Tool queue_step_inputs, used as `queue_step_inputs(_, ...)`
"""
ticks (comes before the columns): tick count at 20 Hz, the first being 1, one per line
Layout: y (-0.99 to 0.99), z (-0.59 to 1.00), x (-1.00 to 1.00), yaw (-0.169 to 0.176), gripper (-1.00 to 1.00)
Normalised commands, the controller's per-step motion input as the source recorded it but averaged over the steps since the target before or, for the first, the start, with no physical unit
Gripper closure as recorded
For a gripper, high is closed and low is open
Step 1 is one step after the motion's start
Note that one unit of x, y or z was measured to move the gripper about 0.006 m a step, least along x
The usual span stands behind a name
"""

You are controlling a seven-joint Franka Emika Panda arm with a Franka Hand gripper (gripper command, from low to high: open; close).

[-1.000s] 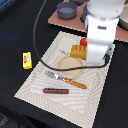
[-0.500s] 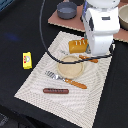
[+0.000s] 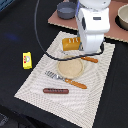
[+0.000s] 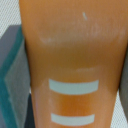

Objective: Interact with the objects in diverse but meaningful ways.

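The golden scored bread loaf (image 3: 70,43) is held above the far edge of the woven placemat (image 3: 35,85), partly hidden behind the white arm. In the wrist view the bread loaf (image 4: 75,45) fills the frame, and my gripper (image 4: 70,65) closes on it with a grey finger (image 4: 12,75) against one side and a dark edge on the other. A thin brown sausage (image 3: 55,91) lies on the mat's near part. The yellow printed packet (image 3: 27,60) rests on the dark table at the exterior view's left. The small grey pan (image 3: 65,9) stands at the back. The tomato is out of view.
A round tan plate (image 3: 70,68) lies mid-mat, an orange-handled fork (image 3: 67,81) in front of it and an orange-handled knife (image 3: 90,59) behind. A brown board (image 3: 117,31) at the back right carries a bowl (image 3: 122,17).
The arm has shifted toward the exterior view's left, and the bread loaf now shows further left above the mat's far edge.
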Motion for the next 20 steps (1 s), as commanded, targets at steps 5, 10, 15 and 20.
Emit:
queue_step_inputs(5, 0.47, -0.02, -0.96, 0.002, 1.0)
queue_step_inputs(10, 0.63, -0.11, -0.86, 0.004, 1.0)
queue_step_inputs(15, 0.79, -0.14, -0.57, 0.001, 1.0)
queue_step_inputs(20, 0.8, -0.15, -0.34, 0.0, 1.0)
